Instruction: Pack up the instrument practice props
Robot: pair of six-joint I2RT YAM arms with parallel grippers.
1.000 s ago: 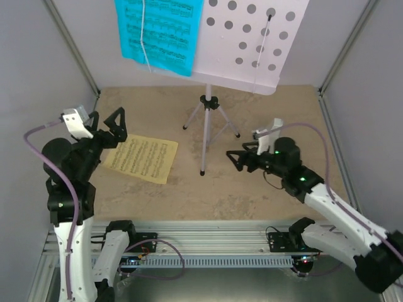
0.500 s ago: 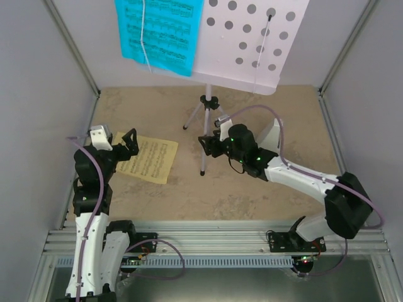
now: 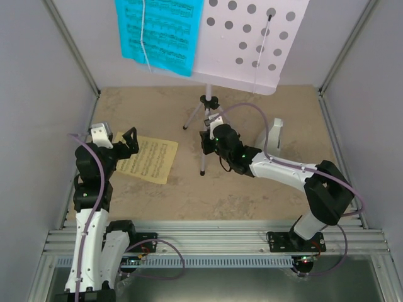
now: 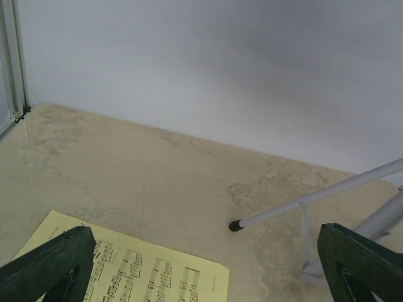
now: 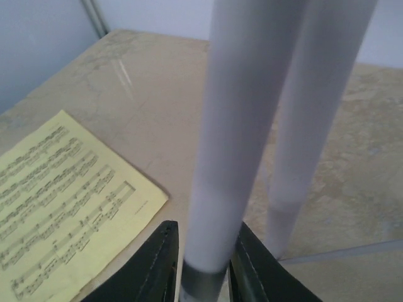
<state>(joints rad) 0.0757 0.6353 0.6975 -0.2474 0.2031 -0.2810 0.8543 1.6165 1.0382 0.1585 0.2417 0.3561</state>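
Observation:
The white perforated music stand rises on a thin tripod at the back, with the cyan music sheet on its left half. My right gripper is shut on the tripod's front leg; in the right wrist view both fingers press against the pale tube. The yellow music sheet lies flat on the floor. My left gripper hangs wide open over its left end, holding nothing. A small pale grey metronome stands to the right of the tripod.
Grey walls close in the left, back and right sides. An aluminium rail with both arm bases runs along the near edge. In the left wrist view, a tripod foot with a black tip rests beyond the yellow sheet.
My right arm has swung left from near the metronome to the tripod, and its jaws have closed on the front leg. My left arm dropped lower over the yellow sheet, then stayed still.

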